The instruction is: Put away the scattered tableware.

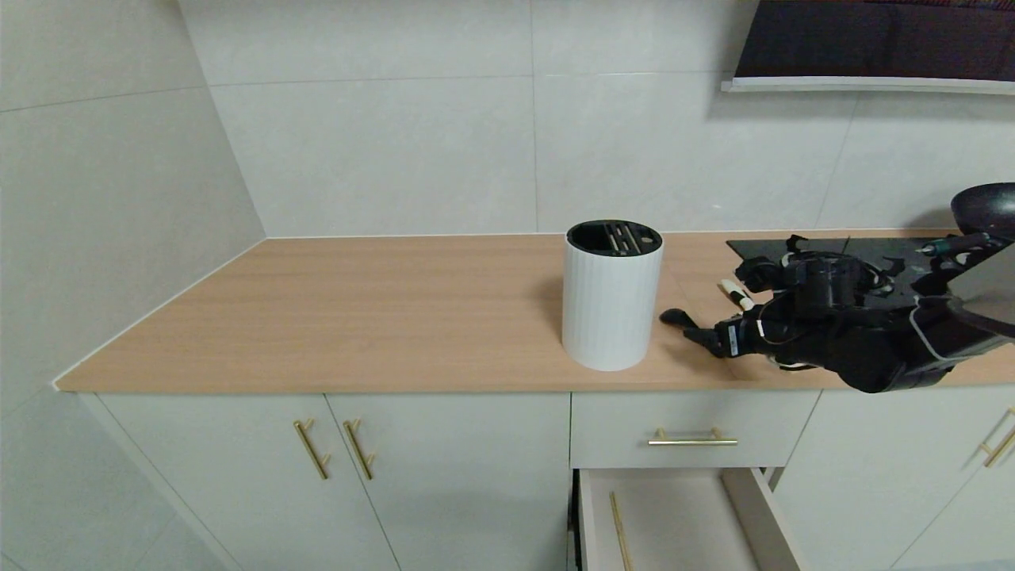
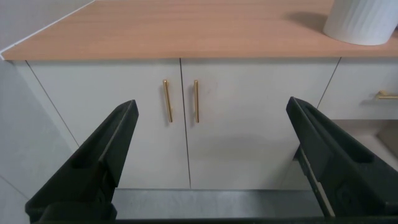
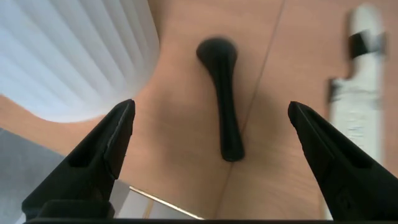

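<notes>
Hovering right pincer (image 3: 210,109): released, with my fingers (image 3: 99,162) spread wide and low over the wooden counter (image 1: 396,317). I grip nothing.
Black utensil (image 3: 222,99): spoon-like, lying flat on the counter in the gap between my two fingers and touching neither. Its rounded end points away from me and its thin end points towards my palm.
White holder (image 1: 612,301): a ribbed cylinder standing upright on the counter, just outside my left-hand finger. It is near the black utensil's rounded end but apart from it.
Holder's contents: a black insert (image 1: 614,236) with slots closes the top. I cannot tell whether anything stands in the slots.
White utensil (image 3: 360,87): pale, with a black band, lying on the counter by my other finger, on the side away from the white holder. It is too blurred to tell what kind it is.
Drawer (image 1: 682,515): pulled open under the counter's edge, below my right pincer. A thin pale stick (image 1: 621,531) lies on its floor along the left wall.
Hob (image 1: 753,247): black, set into the counter behind my right pincer, with a dark pan (image 1: 983,208) at its far right.
Left pincer (image 2: 211,162): released, fingers wide apart, held low in front of the cabinet doors (image 2: 186,124) and well apart from my right pincer.
</notes>
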Motion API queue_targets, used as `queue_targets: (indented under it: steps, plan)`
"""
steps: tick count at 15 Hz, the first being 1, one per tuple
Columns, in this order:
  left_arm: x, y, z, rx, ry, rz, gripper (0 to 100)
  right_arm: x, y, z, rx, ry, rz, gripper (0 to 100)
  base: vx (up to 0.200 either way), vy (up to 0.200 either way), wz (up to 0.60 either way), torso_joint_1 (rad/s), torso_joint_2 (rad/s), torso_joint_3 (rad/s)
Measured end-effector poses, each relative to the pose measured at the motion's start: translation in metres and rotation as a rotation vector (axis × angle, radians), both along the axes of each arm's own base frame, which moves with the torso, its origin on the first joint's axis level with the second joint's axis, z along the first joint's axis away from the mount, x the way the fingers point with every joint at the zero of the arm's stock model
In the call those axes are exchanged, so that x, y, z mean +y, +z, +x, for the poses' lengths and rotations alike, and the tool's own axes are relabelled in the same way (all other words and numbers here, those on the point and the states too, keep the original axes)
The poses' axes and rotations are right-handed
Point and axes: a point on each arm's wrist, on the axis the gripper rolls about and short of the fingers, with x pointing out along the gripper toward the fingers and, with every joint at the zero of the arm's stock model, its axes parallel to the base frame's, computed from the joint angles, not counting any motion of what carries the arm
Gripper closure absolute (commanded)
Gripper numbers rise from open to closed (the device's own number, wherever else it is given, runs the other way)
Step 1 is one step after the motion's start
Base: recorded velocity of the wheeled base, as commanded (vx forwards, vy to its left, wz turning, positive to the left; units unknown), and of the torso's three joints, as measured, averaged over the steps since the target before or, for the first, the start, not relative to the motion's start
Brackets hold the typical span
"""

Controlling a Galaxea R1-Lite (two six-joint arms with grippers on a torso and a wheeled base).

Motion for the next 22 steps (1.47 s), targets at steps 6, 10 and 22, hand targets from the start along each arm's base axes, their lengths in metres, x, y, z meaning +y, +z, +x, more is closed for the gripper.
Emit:
queue_targets:
  steps: [6,10,22]
  plan:
    - [0.0,0.0,0.0,0.0,0.0,0.0,0,0.001,-0.029,0.012,0.047,0.001,-0.013,0,0.0,0.0,0.0,0.0,0.0,0.0]
    - [0.0,0.0,0.0,0.0,0.0,0.0,0,0.001,-0.038,0.02,0.053,-0.003,-0.014,0,0.0,0.0,0.0,0.0,0.0,0.0]
    - [0.0,0.0,0.0,0.0,0.0,0.0,0,0.006,-0.04,0.024,0.066,-0.128,-0.002,100,0.0,0.0,0.0,0.0,0.0,0.0]
